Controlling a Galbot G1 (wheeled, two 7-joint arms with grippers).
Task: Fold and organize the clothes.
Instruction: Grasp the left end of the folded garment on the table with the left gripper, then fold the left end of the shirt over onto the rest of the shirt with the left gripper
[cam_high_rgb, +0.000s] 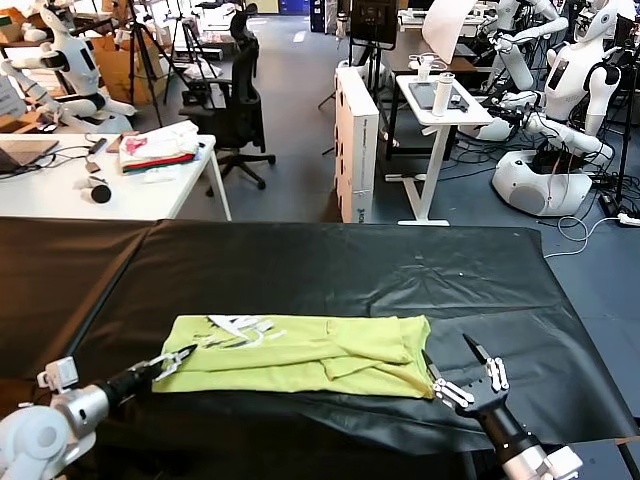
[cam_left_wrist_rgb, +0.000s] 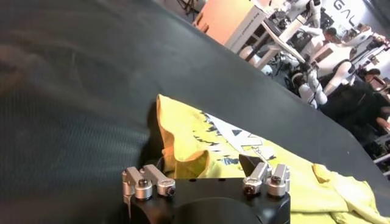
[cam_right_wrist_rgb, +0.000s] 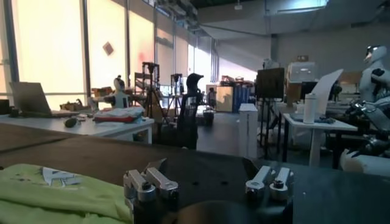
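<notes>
The clothes are one lime yellow-green T-shirt (cam_high_rgb: 300, 355) folded into a long band on the black table cover (cam_high_rgb: 330, 270), its white print showing at the left end. My left gripper (cam_high_rgb: 178, 358) sits low at that left end. In the left wrist view a bunched fold of the T-shirt (cam_left_wrist_rgb: 183, 155) rises between its wide-open jaws (cam_left_wrist_rgb: 204, 163), and the dark fingertip (cam_left_wrist_rgb: 248, 164) stands clear of the fold. My right gripper (cam_high_rgb: 448, 350) hovers open just off the shirt's right end, holding nothing. In the right wrist view the T-shirt (cam_right_wrist_rgb: 55, 195) lies beside that gripper (cam_right_wrist_rgb: 204, 167).
The black cover is wrinkled beyond the shirt. Behind the table stand a white desk with a white-and-pink cloth pile (cam_high_rgb: 158, 150), an office chair (cam_high_rgb: 238, 100), a white cabinet (cam_high_rgb: 357, 140), a small white side table (cam_high_rgb: 440, 105) and other robots (cam_high_rgb: 565, 110).
</notes>
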